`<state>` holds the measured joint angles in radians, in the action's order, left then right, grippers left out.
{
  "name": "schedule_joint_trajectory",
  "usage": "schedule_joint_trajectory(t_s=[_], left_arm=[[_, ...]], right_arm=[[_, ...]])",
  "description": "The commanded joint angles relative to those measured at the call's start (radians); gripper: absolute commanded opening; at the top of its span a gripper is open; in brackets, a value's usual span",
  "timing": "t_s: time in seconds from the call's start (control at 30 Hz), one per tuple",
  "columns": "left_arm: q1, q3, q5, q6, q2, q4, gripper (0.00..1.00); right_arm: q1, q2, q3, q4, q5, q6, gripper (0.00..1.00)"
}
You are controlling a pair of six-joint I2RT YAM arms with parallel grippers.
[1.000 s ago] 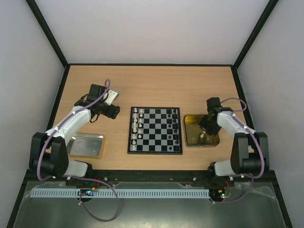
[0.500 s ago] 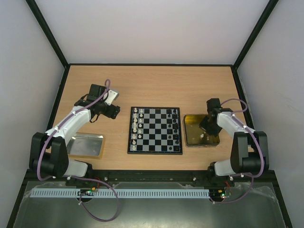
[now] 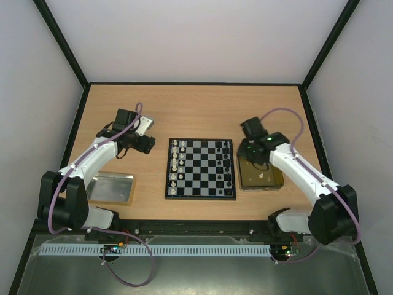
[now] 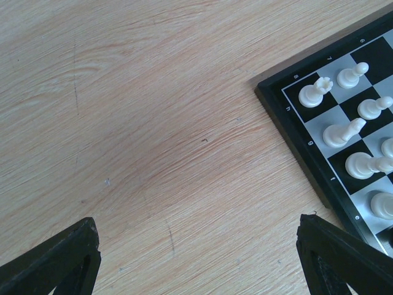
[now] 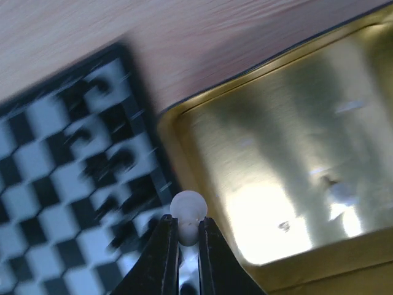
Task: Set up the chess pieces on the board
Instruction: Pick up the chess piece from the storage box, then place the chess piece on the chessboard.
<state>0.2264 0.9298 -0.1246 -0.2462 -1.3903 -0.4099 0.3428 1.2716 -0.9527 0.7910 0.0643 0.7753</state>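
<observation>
The board [image 3: 200, 197] lies mid-table, with white chess pieces [image 3: 175, 163] along its left side and black ones [image 3: 226, 163] along its right. My right gripper [image 3: 245, 158] hovers over the seam between the board and the gold tray [image 3: 273, 184]. In the right wrist view it [image 5: 188, 226] is shut on a small white pawn [image 5: 188, 206], whose round head pokes out above the tips. The board [image 5: 55, 141] below is blurred. My left gripper [image 3: 149, 144] hangs left of the board. It [image 4: 198, 224] is open over bare wood, and white pieces [image 4: 315, 92] stand on the board's corner [image 4: 295, 132].
A silver tray [image 3: 110, 187] sits at the near left beside the left arm. The gold tray [image 5: 276, 153] fills the right of the right wrist view. Dark frame rails edge the wooden table.
My right gripper has closed on the white pawn in the gold tray, and the arm has swung up and left toward the board's right edge. The left arm has not moved.
</observation>
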Motion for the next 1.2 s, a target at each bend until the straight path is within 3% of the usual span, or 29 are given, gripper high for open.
schedule_joint_trajectory(t_s=[0.0,0.2,0.37,0.73,1.17], left_arm=[[0.008,0.012,0.01,-0.002,-0.006,-0.006,0.87],[0.008,0.011,0.014,-0.002,-0.002,-0.007,0.87],[0.008,0.006,0.016,-0.002,0.003,-0.006,0.87],[0.007,-0.005,0.018,-0.004,0.011,0.001,0.87],[0.0,-0.01,0.016,-0.007,0.009,0.005,0.87]], right_arm=[[0.289,0.034,-0.103,0.105,-0.06,0.159,0.05],[0.594,0.201,-0.213,0.077,-0.06,0.252,0.05],[0.728,0.352,-0.294,0.039,-0.035,0.253,0.05],[0.775,0.553,-0.408,-0.009,0.039,0.184,0.05],[0.782,0.628,-0.445,-0.025,0.08,0.157,0.06]])
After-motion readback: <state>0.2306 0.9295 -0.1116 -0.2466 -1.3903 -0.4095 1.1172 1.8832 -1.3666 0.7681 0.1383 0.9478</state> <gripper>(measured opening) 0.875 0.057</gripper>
